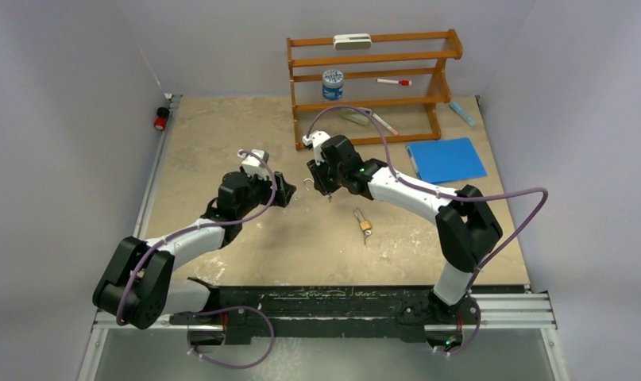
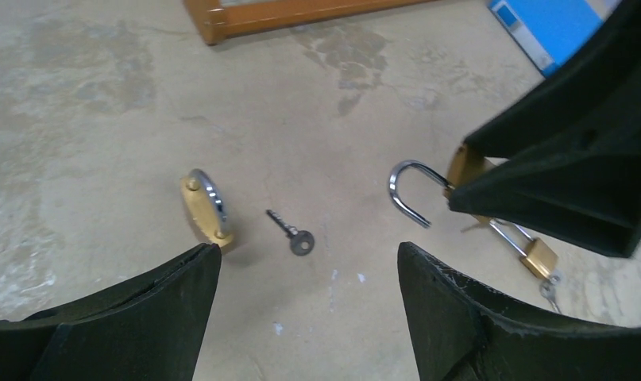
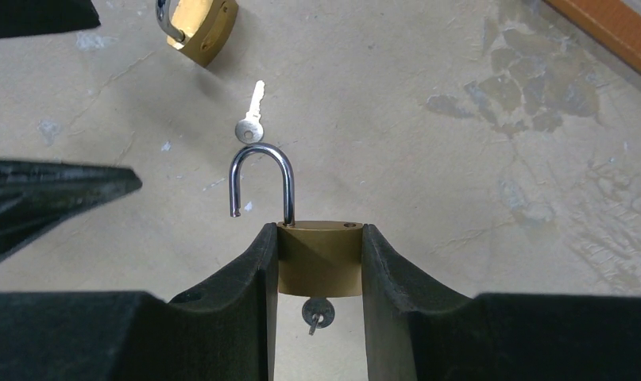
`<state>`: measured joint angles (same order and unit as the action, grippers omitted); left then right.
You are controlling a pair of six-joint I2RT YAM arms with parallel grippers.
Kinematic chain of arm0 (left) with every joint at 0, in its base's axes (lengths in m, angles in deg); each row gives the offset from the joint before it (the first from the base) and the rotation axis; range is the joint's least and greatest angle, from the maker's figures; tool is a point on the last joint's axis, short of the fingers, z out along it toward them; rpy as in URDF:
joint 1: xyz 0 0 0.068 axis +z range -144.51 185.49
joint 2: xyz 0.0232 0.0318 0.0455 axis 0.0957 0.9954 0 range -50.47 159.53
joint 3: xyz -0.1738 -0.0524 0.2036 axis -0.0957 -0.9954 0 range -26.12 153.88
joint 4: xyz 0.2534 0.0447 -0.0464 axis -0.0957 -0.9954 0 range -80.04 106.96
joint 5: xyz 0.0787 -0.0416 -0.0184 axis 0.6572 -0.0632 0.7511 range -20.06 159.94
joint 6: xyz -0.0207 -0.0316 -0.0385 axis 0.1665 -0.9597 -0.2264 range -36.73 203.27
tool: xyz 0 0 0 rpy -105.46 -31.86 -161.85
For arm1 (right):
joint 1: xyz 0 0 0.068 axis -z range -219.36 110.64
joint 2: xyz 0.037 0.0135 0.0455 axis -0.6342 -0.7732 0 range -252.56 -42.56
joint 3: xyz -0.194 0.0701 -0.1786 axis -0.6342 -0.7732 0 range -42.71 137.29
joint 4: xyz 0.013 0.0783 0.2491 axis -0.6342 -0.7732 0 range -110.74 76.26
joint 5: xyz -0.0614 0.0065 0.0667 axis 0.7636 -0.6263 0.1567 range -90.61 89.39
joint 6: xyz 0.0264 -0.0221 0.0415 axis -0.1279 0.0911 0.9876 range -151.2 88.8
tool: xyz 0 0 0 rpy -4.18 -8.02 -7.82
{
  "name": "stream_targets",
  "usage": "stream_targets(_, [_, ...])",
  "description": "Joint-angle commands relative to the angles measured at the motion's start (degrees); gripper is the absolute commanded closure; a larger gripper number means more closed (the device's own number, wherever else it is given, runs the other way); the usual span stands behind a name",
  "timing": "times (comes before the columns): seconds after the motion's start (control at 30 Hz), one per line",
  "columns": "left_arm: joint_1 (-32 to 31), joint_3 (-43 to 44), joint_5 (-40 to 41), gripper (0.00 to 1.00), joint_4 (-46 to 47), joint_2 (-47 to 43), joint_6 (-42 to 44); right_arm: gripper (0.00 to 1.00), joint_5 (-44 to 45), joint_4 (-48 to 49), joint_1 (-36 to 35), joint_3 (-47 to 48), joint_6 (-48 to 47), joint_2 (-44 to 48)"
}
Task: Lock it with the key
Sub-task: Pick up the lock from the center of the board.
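**Present state.** The right gripper [image 3: 318, 232] pinches the brass body of the padlock [image 3: 318, 266] between its black pads, at bottom centre of the right wrist view. The shackle [image 3: 261, 178] points up-frame and is open. One leg is seated in the body, and the free leg hangs outside the body to the left. A key [image 3: 315, 312] sits in the underside of the body, its bow showing between the pads. The left gripper [image 2: 306, 266] is spread wide and holds nothing. In the top view it faces the padlock from the left, near but apart.

**Step in hand (judged): close the shackle, then turn the key.**
1. Keep the right grip square on the flat faces of the body so that it cannot twist.
2. Swing the free leg round until it stands over its hole.
3. Press on the crown, along the line of the legs. A sideways push is likely to jam the leg.
4. Take the key bow by its flat faces. It is thin, so a shallow pinch may slip.

**Materials.**
- The body is a satin brass block with rounded corners.
- The shackle is a polished steel U of round section and is probably slippery.
- The pads are matte black and wedge-shaped.
- The table [image 2: 86, 95] is mottled beige with worn patches.

**Other items.** A loose key [image 2: 289, 232] lies at lower centre of the left wrist view. A second padlock [image 2: 206, 208] stands on edge just left of it. A third padlock [image 2: 537, 255] lies at the right edge. Do not confuse these with the padlock in the grip.
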<state>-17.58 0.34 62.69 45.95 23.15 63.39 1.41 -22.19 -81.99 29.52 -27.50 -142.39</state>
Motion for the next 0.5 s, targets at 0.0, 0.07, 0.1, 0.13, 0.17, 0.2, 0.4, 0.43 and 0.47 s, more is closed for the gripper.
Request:
stream_targets(0.0, [-0.3,2.7,-9.5,0.19,1.7,-1.0,1.3,1.00,2.1,3.6,0.1,3.8,-2.9,0.8])
stream_targets(0.07, [-0.3,3.1,-12.1,0.19,1.6,-1.1,1.3,1.00,2.2,4.0,0.4,4.2,-3.4,0.7])
stream_targets(0.1, [-0.3,3.2,-13.1,0.19,1.4,-1.0,1.2,1.00,1.6,4.3,0.6,4.2,-3.4,0.8])
stream_targets(0.13, [-0.3,3.5,-13.9,0.19,1.3,-0.8,1.0,1.00,0.7,4.9,0.7,4.1,-3.4,1.1])
stream_targets(0.17, [-0.3,3.8,-14.5,0.20,1.1,-0.5,1.0,1.00,-0.4,5.6,0.8,3.6,-5.2,1.5])
stream_targets(0.2, [-0.3,4.0,-15.3,0.20,1.0,-0.2,1.0,1.00,-1.4,6.4,0.8,3.3,-5.5,1.9])
stream_targets(0.4, [-0.3,5.0,-18.4,0.21,2.0,1.7,-0.2,1.00,-6.3,9.3,0.8,1.2,-6.7,3.9])
stream_targets(0.43, [-0.3,5.2,-18.6,0.21,1.9,1.8,-0.2,1.00,-6.9,9.8,0.7,0.9,-6.8,4.2])
stream_targets(0.47, [-0.3,5.6,-19.0,0.22,1.6,2.0,-0.2,1.00,-7.2,10.2,0.8,0.5,-6.9,4.5])
